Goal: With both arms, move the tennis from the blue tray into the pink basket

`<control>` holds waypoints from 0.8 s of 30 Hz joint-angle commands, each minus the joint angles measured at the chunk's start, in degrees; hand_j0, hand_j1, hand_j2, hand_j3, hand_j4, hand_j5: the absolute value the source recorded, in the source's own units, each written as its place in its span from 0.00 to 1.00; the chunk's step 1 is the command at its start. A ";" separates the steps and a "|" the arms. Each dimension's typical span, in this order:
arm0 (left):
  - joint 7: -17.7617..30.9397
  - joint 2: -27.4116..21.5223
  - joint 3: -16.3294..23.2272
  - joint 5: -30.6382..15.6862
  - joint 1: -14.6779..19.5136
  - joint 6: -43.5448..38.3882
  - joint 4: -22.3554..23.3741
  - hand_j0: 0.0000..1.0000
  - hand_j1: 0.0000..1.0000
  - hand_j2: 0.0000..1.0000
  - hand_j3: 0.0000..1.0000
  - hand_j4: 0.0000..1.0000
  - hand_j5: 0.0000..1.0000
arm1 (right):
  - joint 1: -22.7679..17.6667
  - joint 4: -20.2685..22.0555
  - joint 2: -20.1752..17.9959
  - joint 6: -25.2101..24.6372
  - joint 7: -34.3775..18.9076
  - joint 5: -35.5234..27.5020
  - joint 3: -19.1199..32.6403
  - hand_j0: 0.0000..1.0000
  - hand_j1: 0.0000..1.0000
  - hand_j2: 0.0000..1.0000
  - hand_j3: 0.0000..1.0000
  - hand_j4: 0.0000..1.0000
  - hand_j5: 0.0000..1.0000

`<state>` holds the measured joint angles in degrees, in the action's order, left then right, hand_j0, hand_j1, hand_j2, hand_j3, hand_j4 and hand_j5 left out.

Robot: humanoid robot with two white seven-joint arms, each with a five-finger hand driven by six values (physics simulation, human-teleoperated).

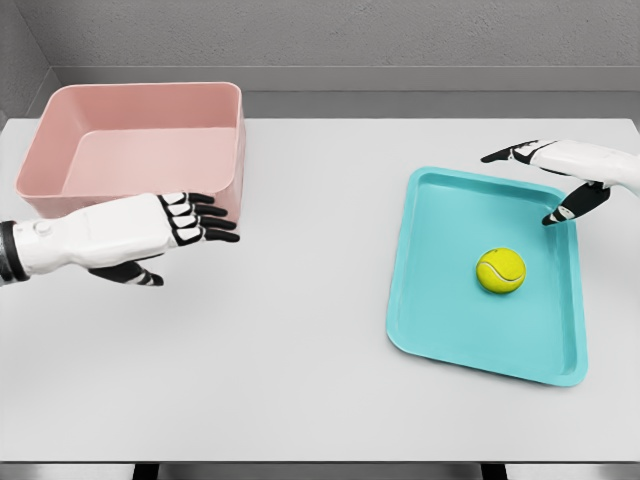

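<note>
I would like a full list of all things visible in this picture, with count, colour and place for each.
ball: one, yellow-green, lying in the tray, near its middle
tray: one, blue, on the table's right side
basket: one, pink, on the table's far left, nothing seen inside
table: one, white, under everything
wall: grey, behind the table
left hand: one, white with black fingers, open, in front of the basket, holding nothing
right hand: one, white with black fingers, open, over the tray's far right corner, holding nothing
</note>
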<state>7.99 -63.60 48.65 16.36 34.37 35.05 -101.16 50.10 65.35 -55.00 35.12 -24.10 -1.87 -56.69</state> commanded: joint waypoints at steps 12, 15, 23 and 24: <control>7.39 -2.14 2.15 -0.19 1.58 -0.05 0.00 1.00 1.00 1.00 1.00 1.00 1.00 | -1.67 1.00 -4.59 -0.12 1.16 -0.33 -1.40 1.00 1.00 1.00 1.00 1.00 1.00; 7.39 -2.06 2.06 -0.19 1.49 -0.05 0.00 1.00 1.00 1.00 1.00 1.00 1.00 | -1.76 2.67 -4.59 -0.12 0.90 -0.33 -2.81 1.00 1.00 1.00 1.00 1.00 1.00; 11.25 -1.79 2.06 1.74 1.58 -0.05 0.00 1.00 1.00 1.00 1.00 1.00 1.00 | -4.22 7.77 -6.08 -0.12 0.99 -0.24 -3.34 1.00 1.00 1.00 1.00 1.00 1.00; 10.82 -1.79 2.06 3.33 1.49 -0.05 0.00 1.00 1.00 1.00 1.00 1.00 1.00 | -4.48 7.77 -6.08 -0.12 0.99 -0.24 -3.34 1.00 1.00 1.00 1.00 1.00 1.00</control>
<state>17.88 -65.47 50.74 18.39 35.86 35.08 -101.16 45.35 72.58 -60.80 35.11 -23.18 -1.73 -60.04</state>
